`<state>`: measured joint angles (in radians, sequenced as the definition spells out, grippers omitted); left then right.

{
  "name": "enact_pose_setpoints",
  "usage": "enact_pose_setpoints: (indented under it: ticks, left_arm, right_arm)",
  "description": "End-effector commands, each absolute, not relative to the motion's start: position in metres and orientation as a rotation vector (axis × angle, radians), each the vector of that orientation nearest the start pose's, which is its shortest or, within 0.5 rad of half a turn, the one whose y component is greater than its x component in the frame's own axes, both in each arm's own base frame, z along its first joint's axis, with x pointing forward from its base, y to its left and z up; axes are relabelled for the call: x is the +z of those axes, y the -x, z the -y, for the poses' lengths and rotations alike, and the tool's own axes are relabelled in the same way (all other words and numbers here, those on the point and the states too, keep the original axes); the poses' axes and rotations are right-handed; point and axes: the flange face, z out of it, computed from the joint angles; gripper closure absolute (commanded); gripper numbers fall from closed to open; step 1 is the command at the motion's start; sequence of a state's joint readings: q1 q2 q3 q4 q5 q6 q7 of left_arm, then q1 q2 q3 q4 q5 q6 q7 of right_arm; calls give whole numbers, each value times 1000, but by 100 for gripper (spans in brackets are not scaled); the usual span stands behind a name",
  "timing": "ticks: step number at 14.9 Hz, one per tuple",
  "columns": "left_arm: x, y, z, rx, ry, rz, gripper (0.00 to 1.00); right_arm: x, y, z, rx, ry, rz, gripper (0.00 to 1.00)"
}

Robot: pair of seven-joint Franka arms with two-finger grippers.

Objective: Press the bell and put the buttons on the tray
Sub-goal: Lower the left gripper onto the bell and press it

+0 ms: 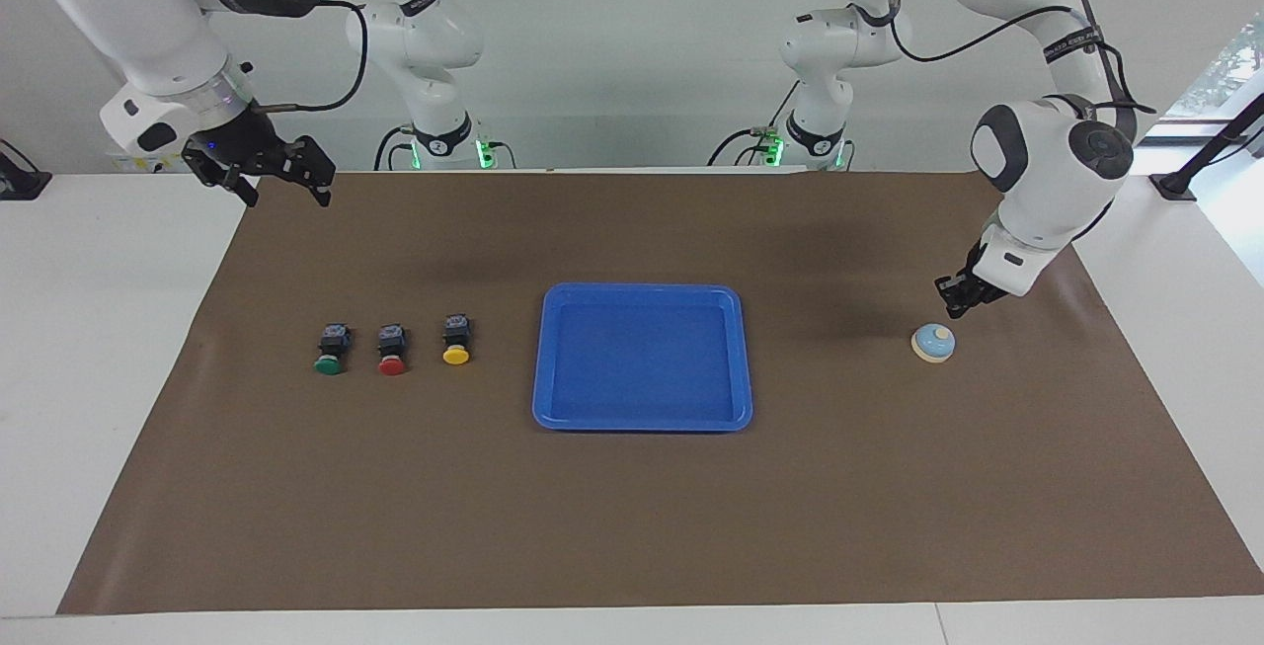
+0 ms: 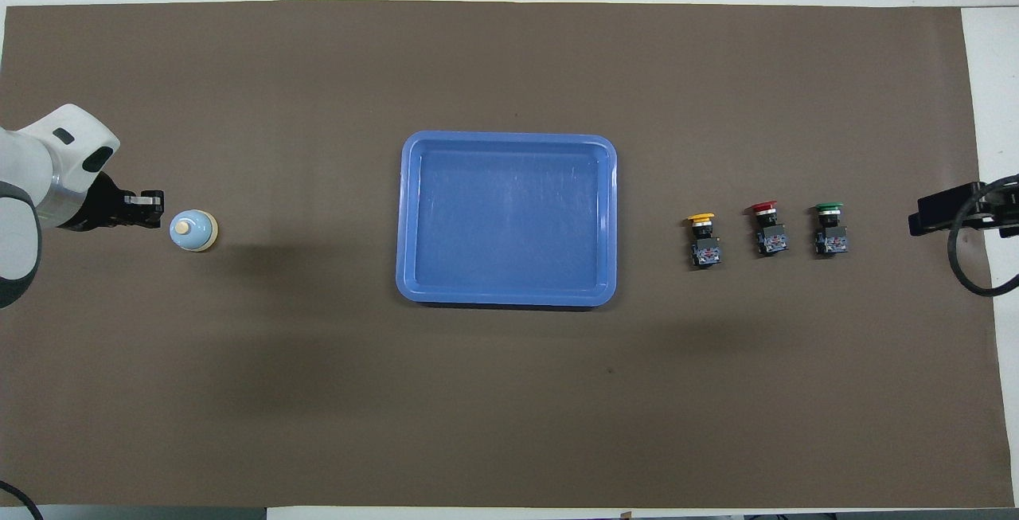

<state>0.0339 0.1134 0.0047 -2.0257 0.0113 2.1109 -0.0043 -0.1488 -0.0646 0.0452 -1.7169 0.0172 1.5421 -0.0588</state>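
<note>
A light-blue bell (image 1: 933,342) (image 2: 193,230) with a pale knob sits on the mat toward the left arm's end of the table. My left gripper (image 1: 954,309) (image 2: 157,210) is shut and empty, its tip hanging just beside and above the bell, apart from it. The blue tray (image 1: 642,422) (image 2: 506,298) lies bare mid-mat. A yellow button (image 1: 455,339) (image 2: 703,240), a red button (image 1: 392,350) (image 2: 767,228) and a green button (image 1: 332,350) (image 2: 830,228) stand in a row toward the right arm's end. My right gripper (image 1: 282,184) (image 2: 919,222) waits open, high over the mat's edge.
A brown mat (image 1: 632,517) covers most of the white table (image 1: 99,349). Both arm bases stand at the robots' end. A black cable (image 2: 967,269) loops down beside the right gripper.
</note>
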Motion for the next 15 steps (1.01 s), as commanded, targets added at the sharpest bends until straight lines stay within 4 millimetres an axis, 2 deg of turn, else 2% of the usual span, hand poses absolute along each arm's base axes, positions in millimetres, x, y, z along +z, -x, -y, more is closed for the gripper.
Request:
enact_pose_setpoints:
  ticks: [1,3,8,11,13,15]
  left_arm:
    - [369,-567,-22,3,3130,73,100]
    - [356,-567,-23,-5,3130,72,100]
    - [341,-568,-29,-16,3130,79,100]
    - [321,-563,-27,-33,3130,85,100]
    - [327,-569,-27,-14,3130,85,100]
    - [345,-583,-23,50,3129,72,100]
  right_arm:
    - [586,-514,54,164,3123,-52,0]
    - [586,-514,54,162,3124,-52,0]
    - [585,-513,54,167,3123,-49,0]
    - [586,-512,55,164,3123,-49,0]
    - [583,-512,54,167,3123,-50,0]
    - [581,-516,57,105,3129,-50,0]
